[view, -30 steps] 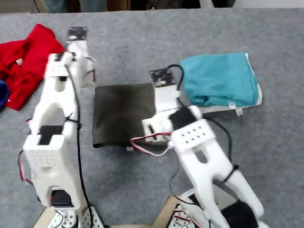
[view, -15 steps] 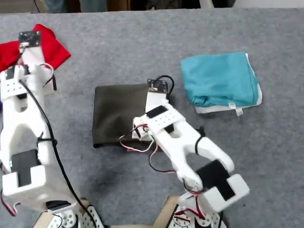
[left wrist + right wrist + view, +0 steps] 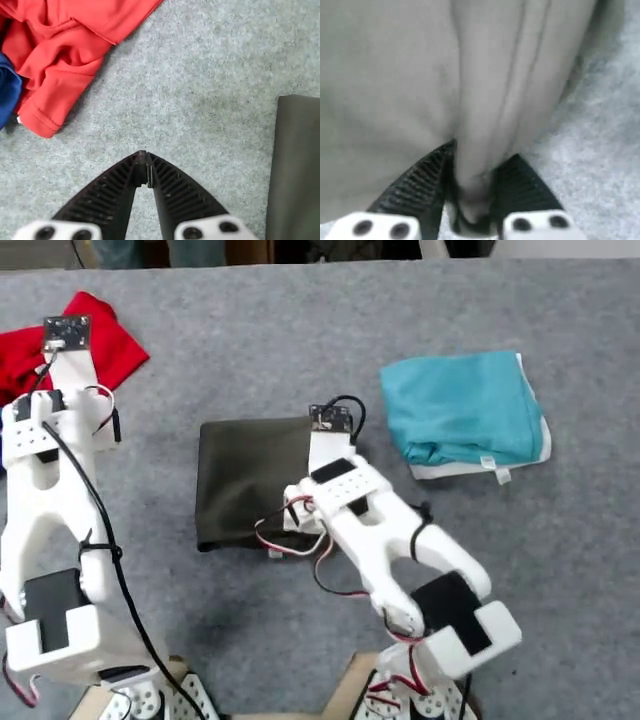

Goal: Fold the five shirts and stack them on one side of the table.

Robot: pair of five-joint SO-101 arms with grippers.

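The right pincer [image 3: 472,172] is pinching a raised fold of the dark shirt [image 3: 250,480]; cloth sits between its two black ridged fingers [image 3: 420,185], at the shirt's edge where the weave meets the grey surface. The left pincer [image 3: 146,161] is pressed together with nothing in it, its tips meeting in a point above bare covering.

The tabletop [image 3: 250,340] is covered in grey felt-like material from edge to edge. On it, near the middle, the dark shirt lies as a flat folded rectangle, and the right arm [image 3: 390,540] comes across the side of it that faces the teal shirt [image 3: 460,405]. The teal shirt lies folded into a thick pad on the right side of the tabletop, apart from the dark one, with grey showing between them. A white edge [image 3: 455,471] shows beneath it along its near and right-hand sides.

The red shirt [image 3: 65,50] lies crumpled and unfolded at the far left, partly under the front end of the left arm [image 3: 50,470] in the high view. The left pincer hangs over the grey stretch between this red shirt and the dark shirt. A blue cloth [image 3: 7,100] touches the red shirt's outer side.
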